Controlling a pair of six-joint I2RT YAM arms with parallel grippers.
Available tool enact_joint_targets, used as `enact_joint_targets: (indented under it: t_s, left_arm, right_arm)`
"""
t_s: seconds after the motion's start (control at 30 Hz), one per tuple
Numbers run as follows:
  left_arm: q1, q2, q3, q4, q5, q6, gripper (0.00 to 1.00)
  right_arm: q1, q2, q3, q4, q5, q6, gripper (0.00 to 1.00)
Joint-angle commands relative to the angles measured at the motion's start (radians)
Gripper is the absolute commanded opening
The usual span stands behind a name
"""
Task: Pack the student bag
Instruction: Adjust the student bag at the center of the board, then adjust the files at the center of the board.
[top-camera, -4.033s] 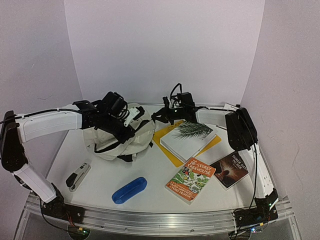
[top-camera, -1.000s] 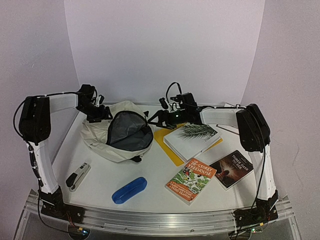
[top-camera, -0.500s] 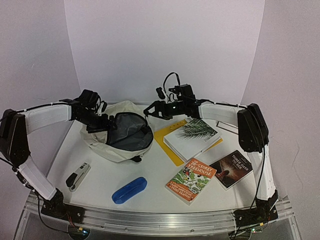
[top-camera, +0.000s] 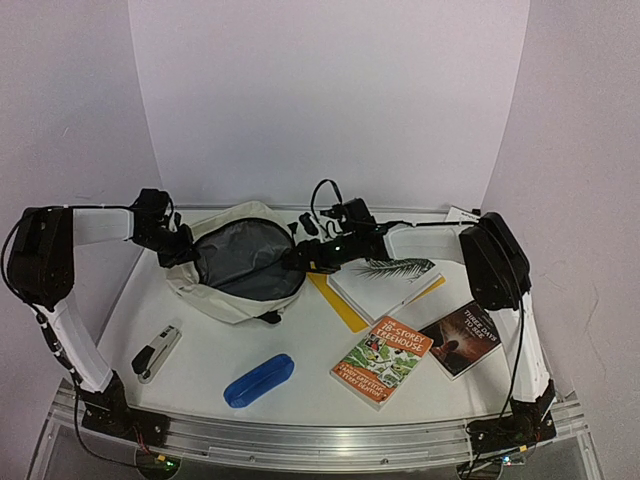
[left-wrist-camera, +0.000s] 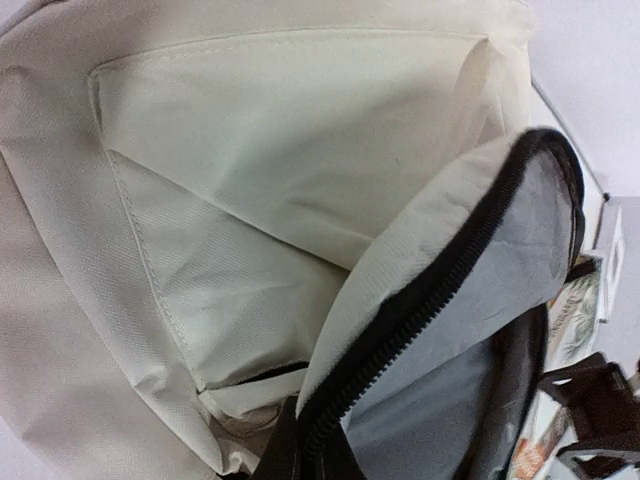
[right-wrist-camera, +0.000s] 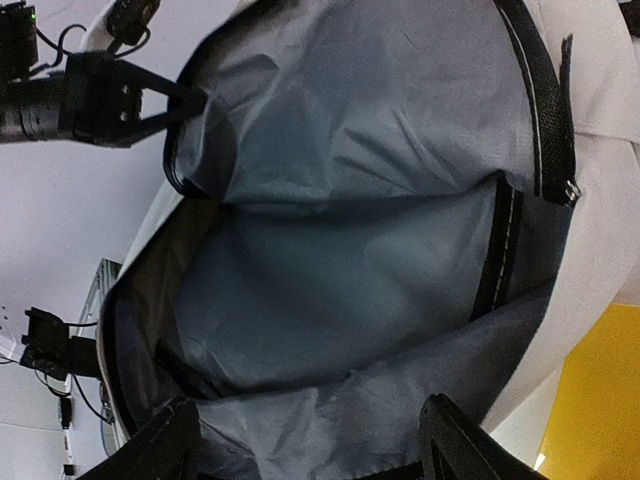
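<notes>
Lying on the back left part of the worktop (top-camera: 290, 340), the student bag (top-camera: 205, 295) has its mouth pulled wide, and grey lining (top-camera: 245, 262) shows inside the black zipper rim. The left tool (top-camera: 183, 252) sits at the mouth's left edge. In the left wrist view its dark tips (left-wrist-camera: 305, 455) are pressed together on the zipper rim (left-wrist-camera: 420, 300), with cream fabric and a flat outer pocket filling the left and middle of the picture. The right tool (top-camera: 298, 258) is at the opposite edge of the mouth. In the right wrist view its fingers (right-wrist-camera: 165, 450) stand spread far apart, with the near edge of the lining (right-wrist-camera: 330, 280) lying loosely between them; whether either finger presses the cloth I cannot tell. That view also looks straight into the bag, which holds only folds of grey cloth, and a zipper pull (right-wrist-camera: 568, 190) hangs at the right rim.

Just right of the bag, a white book with a palm frond on its cover (top-camera: 385, 275) rests on a yellow folder (top-camera: 340, 300). Nearer the front lie a colourful treehouse book (top-camera: 380, 360) and, beside it, a dark paperback (top-camera: 460, 338). A blue pencil case (top-camera: 258, 380) lies in front of the bag, well apart from it, and a stapler (top-camera: 157, 352) sits at the front left.
</notes>
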Motion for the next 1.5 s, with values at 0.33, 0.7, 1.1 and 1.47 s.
enact_joint_targets:
  t_s: [0.33,0.7,1.1,1.47]
  left_arm:
    - [0.108,0.282,0.211,-0.153,0.103,-0.119,0.23]
    - [0.026,-0.043,0.353,-0.287,-0.077,0.147,0.9]
    - [-0.459,0.169,0.498,-0.092,0.093,-0.043,0.73]
    - [-0.575,0.478,0.696,-0.003,0.055,-0.222,0.57]
  right_arm:
    - [-0.067,-0.061,0.056,-0.111,0.127,-0.146,0.77]
    - [-0.342,-0.231,-0.005,-0.342,0.137,-0.276,0.9]
    - [-0.513,-0.165,0.041,-0.497,0.228,-0.392,0.91]
    - [-0.569,0.035,0.263,-0.499,0.13,-0.312,0.89]
